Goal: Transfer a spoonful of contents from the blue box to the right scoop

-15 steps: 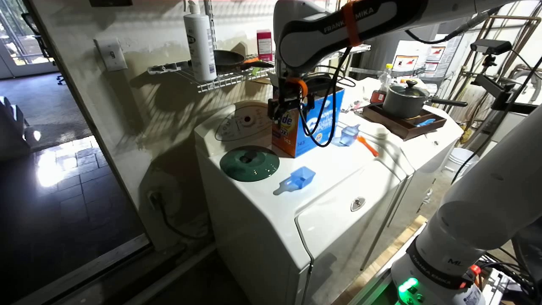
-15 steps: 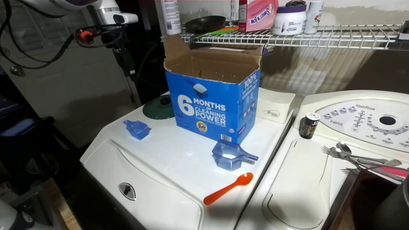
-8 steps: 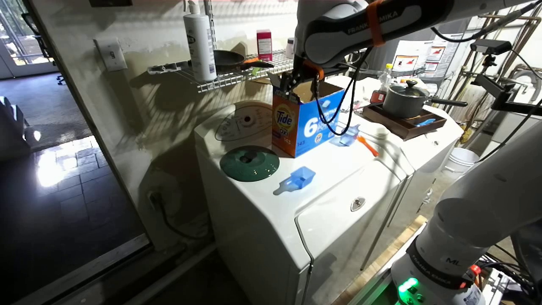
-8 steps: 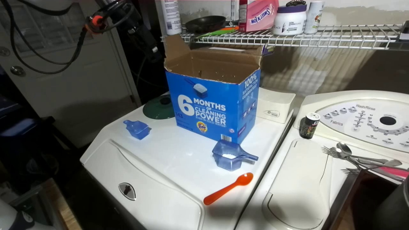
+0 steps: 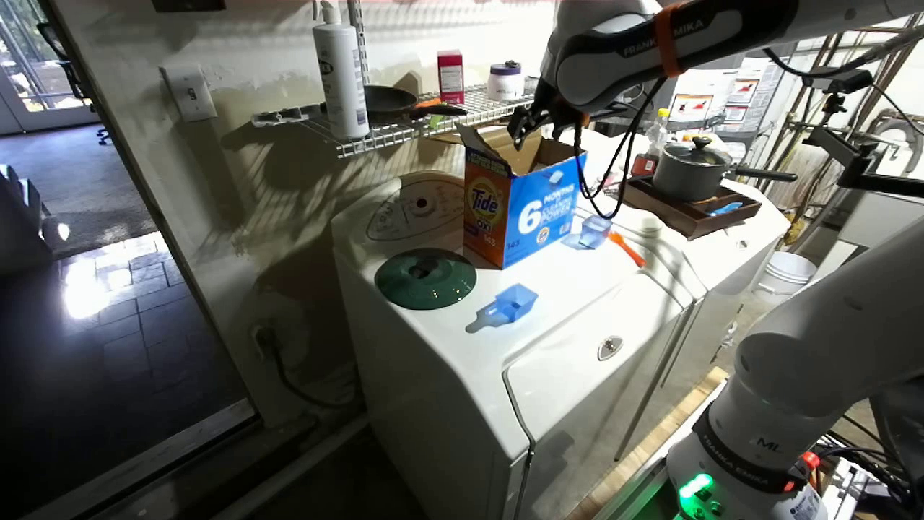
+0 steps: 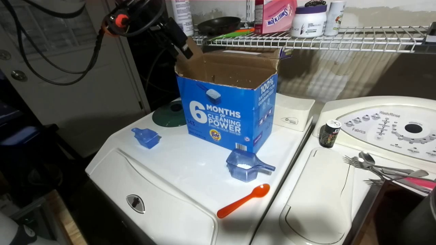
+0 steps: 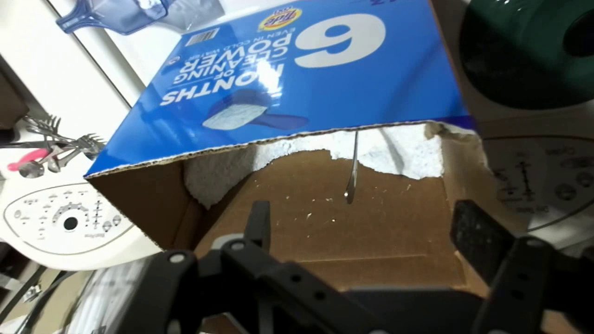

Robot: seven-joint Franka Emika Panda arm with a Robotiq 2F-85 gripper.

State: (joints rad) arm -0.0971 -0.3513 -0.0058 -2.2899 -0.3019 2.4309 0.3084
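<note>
The blue box [image 6: 221,114] stands open-topped on the white washer; it also shows in the wrist view [image 7: 371,93]. White powder [image 7: 403,148] lies inside, and a thin metal utensil handle [image 7: 352,181] sticks up from it; its lower end is hidden. The right scoop [image 6: 243,166], pale blue and see-through, sits in front of the box with some white powder in it; it also shows in an exterior view [image 5: 595,231]. My gripper [image 7: 362,213] is open and empty over the box's opening, its fingers wide apart beyond the handle; it shows above the box's edge [image 5: 538,131].
A deeper blue scoop [image 6: 147,137] and a green lid [image 6: 169,114] lie on the washer [image 6: 190,180]. An orange spoon [image 6: 243,200] lies near its edge. A wire shelf [image 6: 371,39] hangs behind the box. A dark can [image 6: 329,133] and cutlery [image 6: 378,166] are on the neighbouring machine.
My gripper has moved from beside the box, on the green lid's side, up and across to the box's opening, and has tilted. The box, scoops and orange spoon have not moved.
</note>
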